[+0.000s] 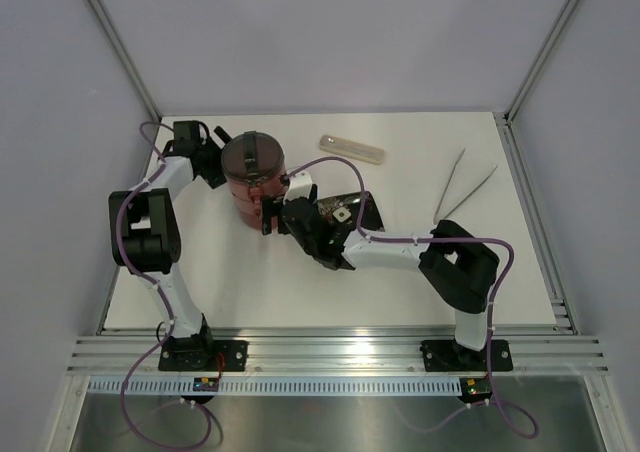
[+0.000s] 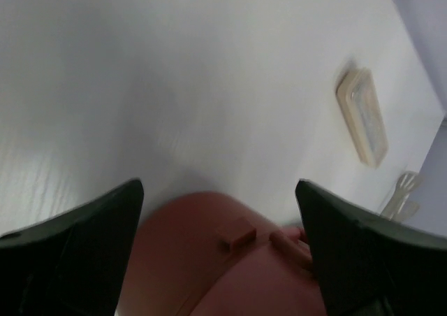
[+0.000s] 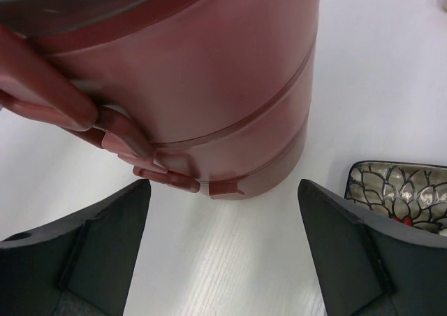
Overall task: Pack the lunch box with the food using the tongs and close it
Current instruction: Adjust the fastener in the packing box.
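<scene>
The lunch box (image 1: 253, 180) stands stacked as a dusty-red tower at the back left, with its grey handled top lid (image 1: 250, 154) on it. My left gripper (image 1: 220, 162) is open at its left side, and the red wall (image 2: 209, 260) fills the gap between the fingers. My right gripper (image 1: 268, 215) is open at the box's near-right side, just short of the base (image 3: 230, 162) and the side clasp (image 3: 84, 110). The tongs (image 1: 462, 187) lie on the table at the right, far from both grippers. Some food shows on the plate: a pale piece and perhaps a red speck (image 3: 403, 220).
A black flower-patterned plate (image 1: 362, 210) lies right of the box, partly under my right arm. A long translucent case (image 1: 352, 149) lies behind it. The same case (image 2: 363, 117) shows in the left wrist view.
</scene>
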Motion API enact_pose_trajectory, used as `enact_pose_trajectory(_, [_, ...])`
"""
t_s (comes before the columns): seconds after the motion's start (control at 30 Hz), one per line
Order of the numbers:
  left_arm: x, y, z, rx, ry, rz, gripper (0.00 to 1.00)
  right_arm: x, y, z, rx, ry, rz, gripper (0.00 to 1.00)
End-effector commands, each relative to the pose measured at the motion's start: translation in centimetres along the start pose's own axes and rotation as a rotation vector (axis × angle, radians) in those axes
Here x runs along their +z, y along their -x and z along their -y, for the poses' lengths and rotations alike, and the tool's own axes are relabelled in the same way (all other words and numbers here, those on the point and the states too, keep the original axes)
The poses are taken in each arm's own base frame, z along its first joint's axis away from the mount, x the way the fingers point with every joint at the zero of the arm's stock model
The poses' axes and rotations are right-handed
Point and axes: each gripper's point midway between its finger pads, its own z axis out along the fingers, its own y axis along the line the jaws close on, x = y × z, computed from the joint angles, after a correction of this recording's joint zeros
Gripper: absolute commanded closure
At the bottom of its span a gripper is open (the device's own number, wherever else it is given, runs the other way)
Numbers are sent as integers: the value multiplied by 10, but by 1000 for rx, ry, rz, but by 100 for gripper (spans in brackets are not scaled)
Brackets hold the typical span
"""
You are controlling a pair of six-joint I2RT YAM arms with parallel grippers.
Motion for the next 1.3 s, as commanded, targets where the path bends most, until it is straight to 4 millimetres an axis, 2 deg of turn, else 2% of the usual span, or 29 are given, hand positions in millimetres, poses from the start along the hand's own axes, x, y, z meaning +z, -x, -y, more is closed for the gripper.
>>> enact_pose_trajectory(0.0, [-15, -8, 17, 6, -77, 6, 6, -11, 19, -1, 41, -18, 77, 6])
enact_pose_trajectory(0.03, [-19, -9, 21, 11, -92, 16, 7, -14, 14, 4, 35, -23, 70, 7])
enact_pose_trajectory(0.07, [-18, -18, 16, 6, -81, 5, 7, -17, 14, 4, 35, -19, 71, 7])
enact_pose_trajectory(0.13, [-23, -21, 18, 9, -81, 14, 7, -20, 8, 9, 27, -21, 63, 8])
enact_pose_trajectory(0.3, [-29, -33, 7, 11, -54, 13, 8, -29, 2, 6, 19, -3, 62, 9])
enact_pose_trajectory(0.4, [-33, -34, 3, 18, -31, 24, 8, -31, 1, 2, 18, 10, 65, 9])
enact_pose_trajectory(0.7, [-38, -37, 9, 43, -51, 3, 8, -33, -1, -17, 34, 75, 72, 13])
enact_pose_trajectory(1.27, [-46, -48, 1, 71, -38, -8, 8, -28, -17, -22, 32, 64, 49, 16])
